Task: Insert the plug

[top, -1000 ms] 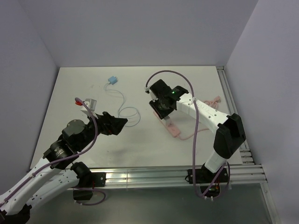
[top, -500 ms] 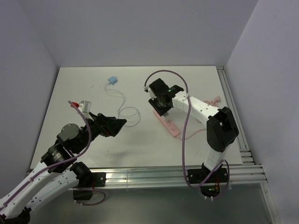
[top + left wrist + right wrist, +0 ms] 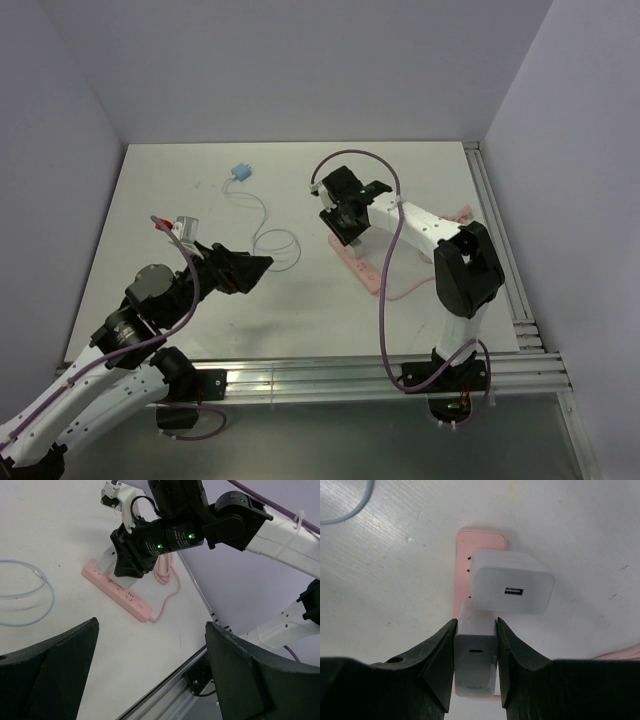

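Note:
My right gripper (image 3: 476, 630) is shut on a white charger plug (image 3: 476, 660). It holds the plug over the pink power strip (image 3: 480, 537), right beside a second white charger (image 3: 511, 587) that sits in the strip's end. I cannot tell how deep the held plug sits. In the top view the right gripper (image 3: 345, 222) is over the far end of the strip (image 3: 366, 274). My left gripper (image 3: 252, 268) is open and empty, hovering left of the strip. The strip also shows in the left wrist view (image 3: 125, 597).
A light blue cable loop (image 3: 278, 244) lies between the two arms and runs to a blue plug (image 3: 240, 172) at the back left. The strip's pink cord (image 3: 455, 216) trails toward the right rail. An aluminium rail (image 3: 350, 375) runs along the table's near edge.
The right arm's elbow has swung in toward the centre while its gripper stayed over the strip's far end with the plug. The left gripper has barely shifted.

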`<state>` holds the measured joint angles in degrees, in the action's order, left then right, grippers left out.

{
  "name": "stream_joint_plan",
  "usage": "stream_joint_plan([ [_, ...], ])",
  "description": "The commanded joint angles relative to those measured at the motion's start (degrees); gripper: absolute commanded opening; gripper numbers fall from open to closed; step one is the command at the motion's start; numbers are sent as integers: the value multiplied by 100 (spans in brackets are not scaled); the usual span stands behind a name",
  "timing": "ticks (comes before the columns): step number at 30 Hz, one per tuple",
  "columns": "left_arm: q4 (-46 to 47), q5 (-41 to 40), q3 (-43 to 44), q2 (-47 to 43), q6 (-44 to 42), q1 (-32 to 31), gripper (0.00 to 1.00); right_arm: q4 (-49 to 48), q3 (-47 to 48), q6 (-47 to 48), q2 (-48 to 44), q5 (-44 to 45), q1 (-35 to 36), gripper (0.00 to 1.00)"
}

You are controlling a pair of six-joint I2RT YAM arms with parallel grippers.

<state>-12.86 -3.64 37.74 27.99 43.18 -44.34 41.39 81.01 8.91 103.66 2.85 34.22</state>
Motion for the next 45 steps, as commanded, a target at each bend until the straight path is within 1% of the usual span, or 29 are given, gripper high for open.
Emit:
stream_joint_plan([
  [1, 258, 127, 32, 57, 24, 13, 92, -254, 81, 111, 23, -162, -47, 0],
  [19, 258, 109, 6, 58, 50, 13, 92, -386, -217, 251, 242, -408, -293, 0],
  [23, 267, 109, -20, 49, 68, 13, 92, -561, -559, 217, 313, -364, -337, 0],
  [28, 311, 144, -73, 40, 129, 13, 92, -851, -1060, -55, 287, -329, -346, 0],
  [33, 311, 170, -47, 49, 129, 13, 92, -860, -1202, -257, 348, -373, -337, 0],
  [36, 241, 118, 6, 40, 121, 13, 91, -948, -1508, -590, 243, -364, -345, 0],
  [38, 170, 65, 6, -12, 129, 13, 92, -1246, -1930, -767, 103, -312, -284, 0],
  [39, 170, 56, 6, -30, 129, 13, 91, -1186, -2027, -872, 93, -85, -258, 0],
  [40, 161, 56, -3, -56, 138, 13, 92, -1107, -1932, -873, 119, -57, -223, 0],
  [42, 135, 65, 14, -57, 156, 13, 91, -1158, -2027, -1197, 15, -65, -152, 0],
  [45, 100, 100, 67, -4, 182, 13, 91, -1028, -2028, -1286, 119, -31, -152, 0],
])
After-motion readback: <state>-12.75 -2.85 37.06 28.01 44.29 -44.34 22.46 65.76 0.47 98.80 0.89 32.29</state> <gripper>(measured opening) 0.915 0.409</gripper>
